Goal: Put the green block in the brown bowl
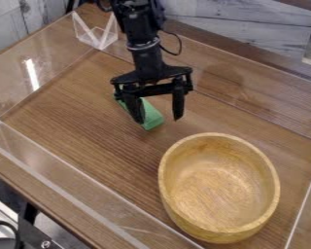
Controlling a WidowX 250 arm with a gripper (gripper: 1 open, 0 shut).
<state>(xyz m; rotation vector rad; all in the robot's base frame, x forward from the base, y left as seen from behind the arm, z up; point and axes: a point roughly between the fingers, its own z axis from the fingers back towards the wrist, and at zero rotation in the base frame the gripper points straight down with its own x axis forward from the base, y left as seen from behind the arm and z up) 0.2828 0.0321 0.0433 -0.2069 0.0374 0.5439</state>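
The green block (148, 115) lies flat on the wooden table, left of and above the brown bowl (220, 186). My gripper (155, 107) hangs straight down over the block, open, with one dark finger (128, 108) on the block's left and the other finger (182, 102) to its right. The block's upper end is hidden behind the gripper's body. I cannot tell whether the fingers touch the block. The bowl sits empty at the lower right.
A clear acrylic wall runs along the table's left and front edges (67, 185). A small clear triangular stand (96, 32) is at the back left. Bare wood surrounds the bowl and block.
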